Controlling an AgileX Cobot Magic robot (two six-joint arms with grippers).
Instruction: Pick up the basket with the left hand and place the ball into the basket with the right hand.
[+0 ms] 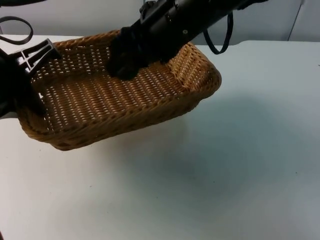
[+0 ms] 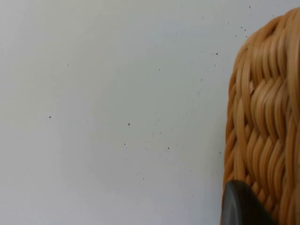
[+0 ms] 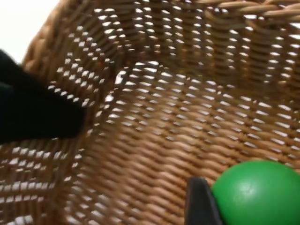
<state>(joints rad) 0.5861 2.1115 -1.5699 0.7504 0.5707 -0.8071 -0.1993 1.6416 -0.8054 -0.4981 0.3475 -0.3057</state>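
The woven wicker basket [image 1: 115, 100] hangs tilted above the table. My left gripper [image 1: 31, 85] is shut on its left rim. In the left wrist view the basket's outer wall [image 2: 267, 117] runs beside a black fingertip [image 2: 241, 206]. My right gripper [image 1: 125, 62] reaches down inside the basket from the upper right, and in the top view it hides the ball. In the right wrist view the green ball [image 3: 257, 192] sits against a black fingertip [image 3: 199, 204], just above the basket floor [image 3: 154, 140]. The left gripper's finger [image 3: 37, 112] shows dark on the basket's inner wall.
The white table [image 1: 225, 170] stretches bare to the front and right of the basket, with the basket's shadow under it. The grey partition wall [image 1: 280, 20] closes off the back.
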